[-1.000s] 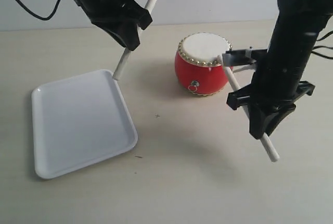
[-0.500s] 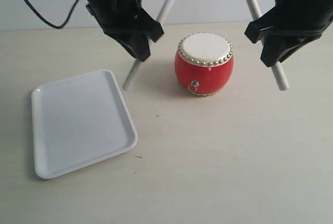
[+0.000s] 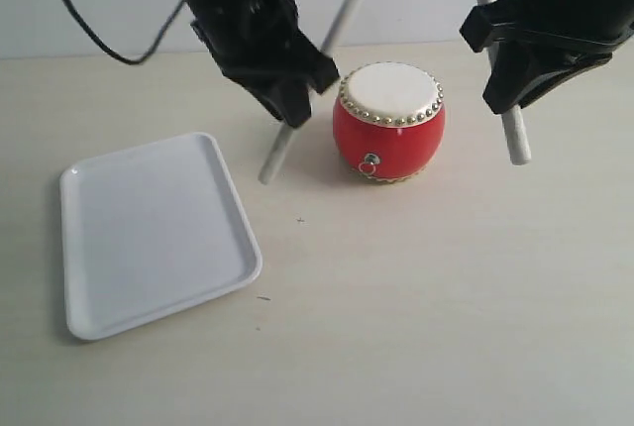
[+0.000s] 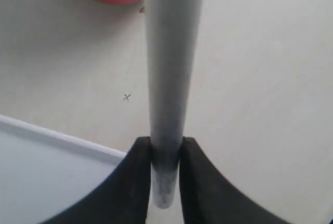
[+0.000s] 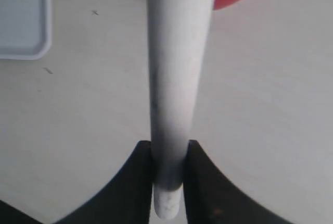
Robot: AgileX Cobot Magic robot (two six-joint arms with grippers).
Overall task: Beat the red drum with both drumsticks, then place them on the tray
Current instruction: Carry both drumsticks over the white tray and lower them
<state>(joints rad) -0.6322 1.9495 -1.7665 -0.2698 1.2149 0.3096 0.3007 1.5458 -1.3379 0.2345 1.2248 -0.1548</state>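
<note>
One red drum (image 3: 388, 134), one tray (image 3: 149, 238), two drumsticks (image 3: 276, 156), two sets of jaws.
The left jaws are clamped on the left drumstick (image 4: 169, 78), which is tilted. The right jaws are clamped on the right drumstick (image 3: 515, 139), which is nearly upright. The drum stands on the tabletop (image 3: 416, 297) between and below the two sets of jaws. The tray lies bare beyond the left jaws, on the side away from the drum.

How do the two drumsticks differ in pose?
The left drumstick leans strongly, its top tipped toward the red drum; the right drumstick stands nearly upright. The left one's lower end sits between tray and drum; the right one's is on the drum's other side. Both are clamped, by left hand and right hand, clear of the drum.
</note>
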